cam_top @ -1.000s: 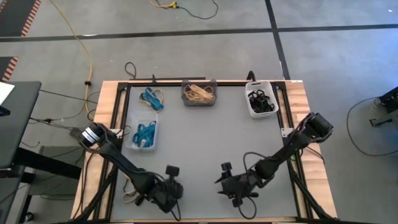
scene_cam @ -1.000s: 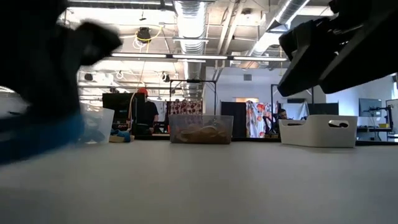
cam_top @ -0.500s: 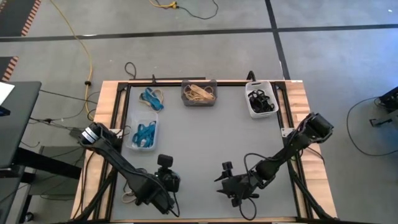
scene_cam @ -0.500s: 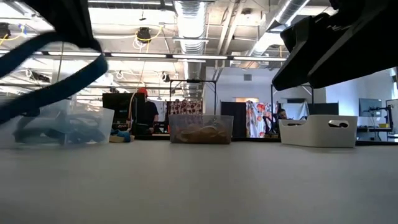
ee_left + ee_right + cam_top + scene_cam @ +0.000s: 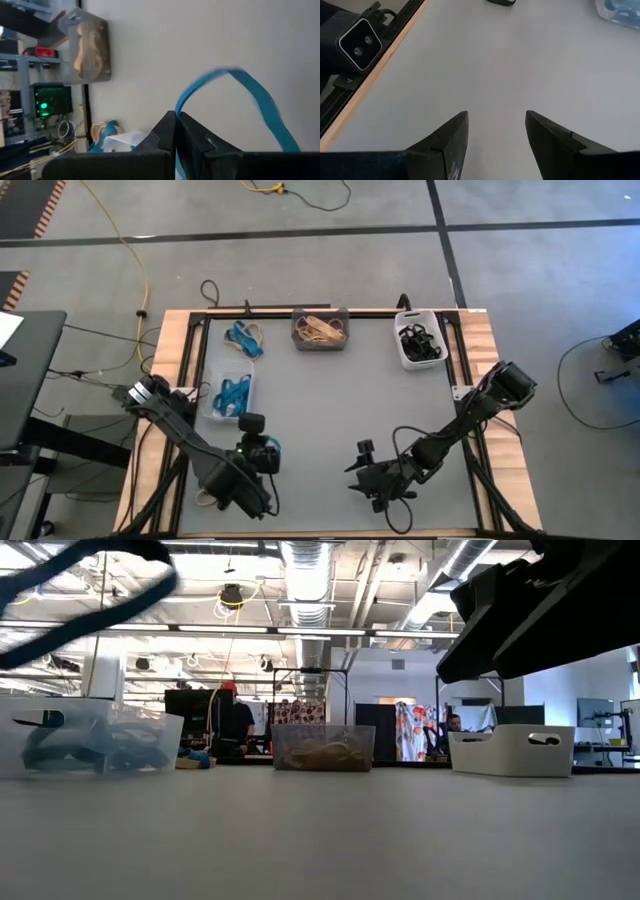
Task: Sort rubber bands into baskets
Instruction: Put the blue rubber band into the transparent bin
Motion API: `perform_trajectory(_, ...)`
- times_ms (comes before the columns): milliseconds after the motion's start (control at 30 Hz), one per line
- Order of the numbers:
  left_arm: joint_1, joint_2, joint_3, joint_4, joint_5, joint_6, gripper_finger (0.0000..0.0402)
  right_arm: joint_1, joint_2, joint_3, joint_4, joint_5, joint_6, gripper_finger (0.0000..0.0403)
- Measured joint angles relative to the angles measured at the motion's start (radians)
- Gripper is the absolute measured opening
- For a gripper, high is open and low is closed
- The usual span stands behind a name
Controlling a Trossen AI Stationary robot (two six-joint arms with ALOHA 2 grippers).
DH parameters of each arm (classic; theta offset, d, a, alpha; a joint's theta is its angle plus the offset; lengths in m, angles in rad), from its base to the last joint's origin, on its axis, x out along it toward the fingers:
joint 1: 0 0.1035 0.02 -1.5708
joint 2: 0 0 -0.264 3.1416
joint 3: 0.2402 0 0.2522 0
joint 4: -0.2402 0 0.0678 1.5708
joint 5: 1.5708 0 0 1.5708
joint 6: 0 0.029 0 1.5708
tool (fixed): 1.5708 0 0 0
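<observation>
While the left gripper [image 5: 175,131] hangs over the near left part of the worktop [image 5: 330,410], its fingers are pressed together on a blue rubber band [image 5: 235,100], which arcs out ahead of them in a loose loop. That band looks light, thin and floppy, so it probably sags and swings with any move; a pinch on a single strand, as here, seems enough, though it could snag or spring on release. Just beyond the gripper sits the clear basket [image 5: 228,394] with other blue bands inside, the likely place for this one. More blue bands [image 5: 244,337] lie loose on the worktop near the far left corner. Tan ones fill the dark basket [image 5: 321,329] and black ones the white basket [image 5: 419,342]. Near the front edge, the right gripper [image 5: 495,132] waits with fingers spread, holding nothing.
</observation>
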Motion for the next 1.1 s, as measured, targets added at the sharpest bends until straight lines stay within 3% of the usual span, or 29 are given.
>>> perform_trajectory(600, 0.205, -0.060, 0.000, 0.002, -0.093, 0.214, 0.0000, 0.000, 0.000, 0.000, 0.007, 0.000, 0.002, 0.0224)
perform_trajectory(933, 0.332, -0.208, 0.000, 0.009, -0.159, 0.238, 0.0000, 0.019, 0.000, 0.000, 0.006, 0.000, -0.001, 0.0224)
perform_trajectory(1100, 0.378, -0.317, -0.073, 0.185, -0.107, 0.330, 0.0000, 0.019, 0.000, 0.000, 0.006, 0.000, -0.001, 0.0224)
